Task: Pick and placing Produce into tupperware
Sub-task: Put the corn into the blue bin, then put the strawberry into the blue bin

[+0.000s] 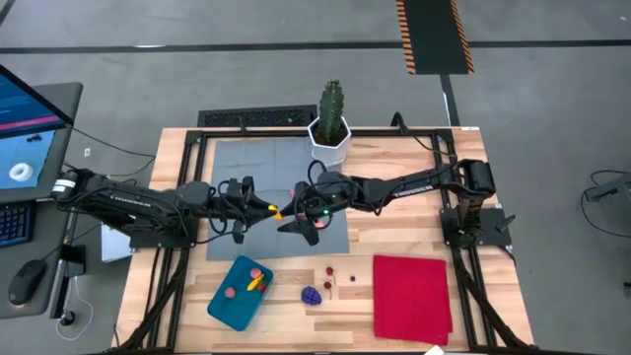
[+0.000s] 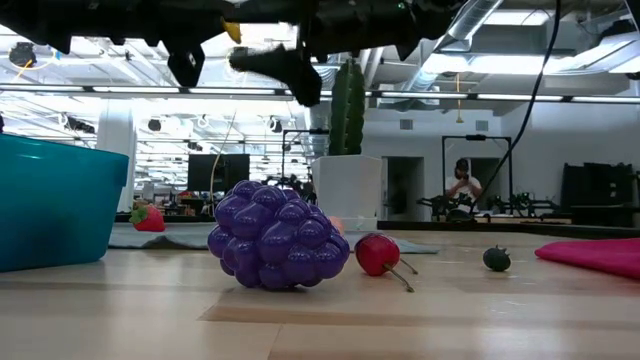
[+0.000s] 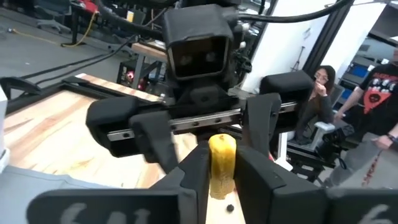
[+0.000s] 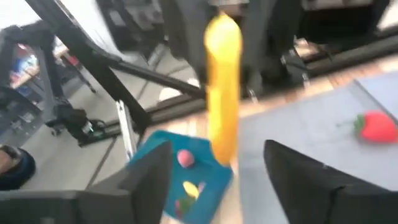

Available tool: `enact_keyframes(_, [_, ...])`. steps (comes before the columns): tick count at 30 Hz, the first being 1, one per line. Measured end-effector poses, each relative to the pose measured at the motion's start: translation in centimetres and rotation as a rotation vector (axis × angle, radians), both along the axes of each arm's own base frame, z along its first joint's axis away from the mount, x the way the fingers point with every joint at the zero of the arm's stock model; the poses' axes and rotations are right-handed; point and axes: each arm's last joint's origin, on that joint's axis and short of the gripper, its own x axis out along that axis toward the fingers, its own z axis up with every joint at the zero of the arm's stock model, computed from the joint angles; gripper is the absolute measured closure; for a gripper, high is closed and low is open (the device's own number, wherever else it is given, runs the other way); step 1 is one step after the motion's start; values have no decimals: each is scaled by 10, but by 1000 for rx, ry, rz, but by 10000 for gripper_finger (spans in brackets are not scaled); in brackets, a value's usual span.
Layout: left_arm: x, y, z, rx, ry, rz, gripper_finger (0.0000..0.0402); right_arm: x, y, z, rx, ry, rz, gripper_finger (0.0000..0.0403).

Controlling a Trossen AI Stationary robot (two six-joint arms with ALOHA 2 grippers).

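A small yellow piece of produce point(image 3: 222, 155) hangs in the air above the grey mat point(image 1: 237, 163), with my left gripper point(image 3: 222, 180) shut on it. My right gripper point(image 4: 227, 171) faces it from the table's right, open, with a finger on either side of the piece's free end and touching nothing. The teal tupperware point(image 1: 240, 292) stands near the front edge with a few small pieces in it. On the wood beside it are a purple grape bunch point(image 1: 311, 294) and dark cherries point(image 1: 329, 272). A red strawberry point(image 4: 376, 127) lies on the mat. My left gripper pinches the yellow piece between its two fingers, on the piece's upper part. The rest of the piece sticks out past the fingertips toward the right gripper. The fingers come in level from the table's left. The piece is lifted clear of the mat.
A green cactus in a white pot point(image 1: 330, 128) stands at the mat's far edge. A flat red cloth point(image 1: 412, 296) lies at the front right. A keyboard, a mouse and a screen are off the table's left side. People stand in the room beyond.
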Motion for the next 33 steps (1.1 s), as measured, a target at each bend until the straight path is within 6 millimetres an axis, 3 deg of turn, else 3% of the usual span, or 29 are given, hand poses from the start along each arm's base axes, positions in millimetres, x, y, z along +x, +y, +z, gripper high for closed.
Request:
enact_keyframes(5, [-5, -3, 0, -1, 19, -110, 337, -6, 5, -15, -48, 151, 31, 69])
enact_keyframes(10, [-17, -5, 3, -39, 51, -172, 336, -10, 22, -21, -79, 209, 84, 47])
enact_keyframes(17, [-34, -15, -3, -101, 183, -215, 340, -16, 50, -25, -116, 250, 169, 53])
enact_keyframes(25, [-36, -25, -7, -120, 220, -201, 366, -24, 70, -32, -143, 327, 204, 65])
enact_keyframes(33, [-39, -30, -14, -160, 304, -213, 360, -35, 102, -41, -193, 357, 167, 74])
